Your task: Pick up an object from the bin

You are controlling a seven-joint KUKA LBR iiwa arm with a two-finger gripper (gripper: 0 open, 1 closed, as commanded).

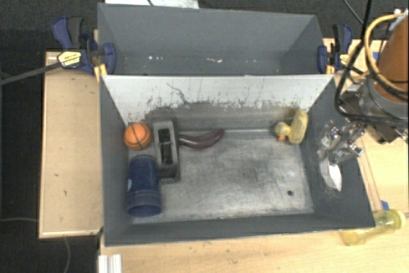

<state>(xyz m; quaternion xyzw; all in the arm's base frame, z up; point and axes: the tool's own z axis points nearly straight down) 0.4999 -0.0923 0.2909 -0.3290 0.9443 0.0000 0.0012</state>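
My gripper (337,151) hangs over the bin's right sloping wall, with nothing seen in it. Nearest to it is a yellow rubber duck (293,128), at the back right of the bin floor, a short way to the gripper's left and apart from it. A dark purple, curved, eggplant-like thing (202,139) lies along the back wall near the middle.
At the bin's left side sit an orange ball (137,135), a grey and black boxy tool (165,150) and a blue cylinder (143,186) lying toward the front left corner. The arm comes in from the right above the rim.
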